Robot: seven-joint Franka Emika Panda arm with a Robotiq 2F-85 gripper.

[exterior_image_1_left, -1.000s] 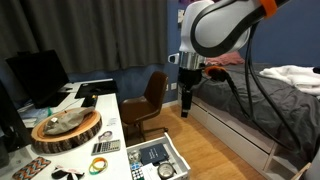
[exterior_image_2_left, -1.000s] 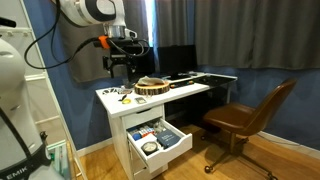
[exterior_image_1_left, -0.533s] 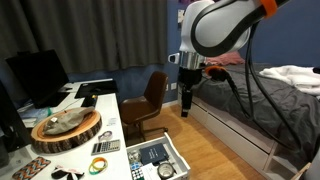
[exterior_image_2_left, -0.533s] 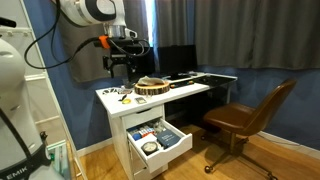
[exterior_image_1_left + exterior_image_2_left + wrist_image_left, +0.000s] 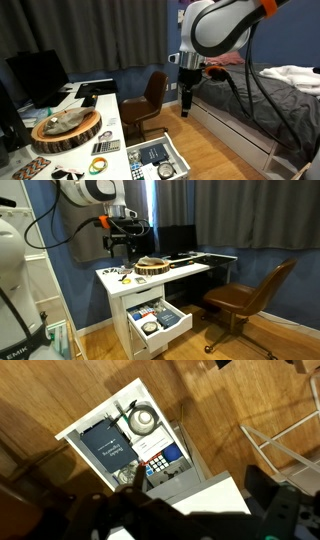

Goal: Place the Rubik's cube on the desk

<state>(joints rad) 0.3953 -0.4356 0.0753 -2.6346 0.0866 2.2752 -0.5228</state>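
Hanging over the open drawer [image 5: 97, 408] with the gripper [image 5: 186, 110] spread wide open, eyeing the Rubik's cube [image 5: 160, 457] lying inside: likely light, rigid, slick, best pinched across opposite faces.

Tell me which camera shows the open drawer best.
The wrist view: it looks down into the open drawer, showing its contents spread out. Both exterior views show it small and at an angle.

"EMIK" on white robot base [image 5: 14, 280]
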